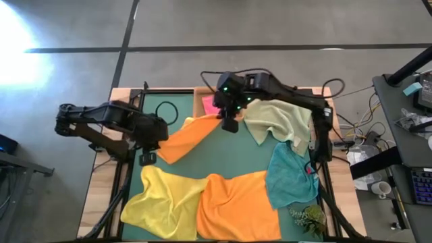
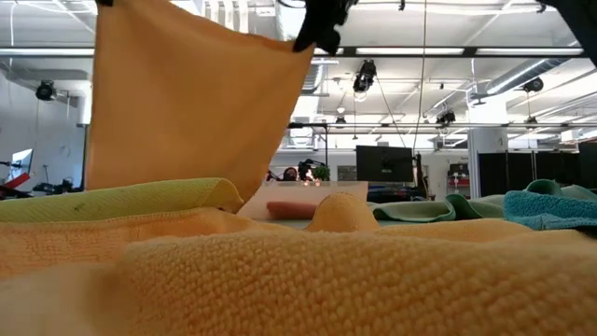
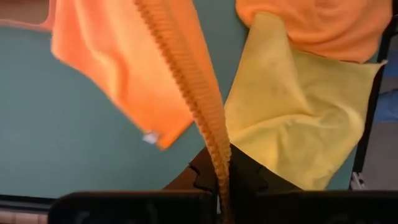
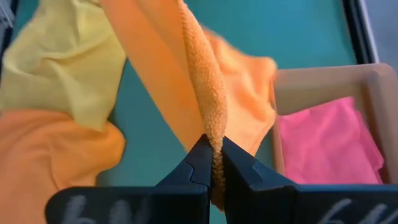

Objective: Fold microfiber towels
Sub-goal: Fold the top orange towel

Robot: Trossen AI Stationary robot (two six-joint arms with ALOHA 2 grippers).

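An orange microfiber towel (image 1: pixel 189 138) hangs spread between my two grippers above the dark green mat (image 1: pixel 236 158). My left gripper (image 1: pixel 147 158) is shut on its left corner and my right gripper (image 1: pixel 229 125) on its far right corner. On the mat's near part lie a yellow towel (image 1: pixel 162 196), a second orange towel (image 1: pixel 239 206) and a teal towel (image 1: pixel 290 175), all crumpled. A pale green towel (image 1: pixel 280 121) lies at the far right. A hot pink towel (image 4: pixel 323 146) rests in the plastic bin (image 4: pixel 373 93). My left gripper pinches the orange towel's ribbed hem (image 3: pixel 217 165) between its two fingers, pointing steeply down from above. The cloth runs away from the fingers toward my right gripper and hangs below them. My right gripper pinches a bunched edge of the orange towel (image 4: pixel 214 143) between its two fingertips (image 4: pixel 199 162), slanting down from the far side. The towel hangs below as a sheet (image 2: pixel 187 103), its upper edge drawn nearly straight toward my left gripper.
A small green plant (image 1: pixel 309 217) sits at the mat's near right corner. Cables and the arm's frame (image 1: pixel 324 142) stand along the right edge. Bare mat shows in the middle, under the hanging towel.
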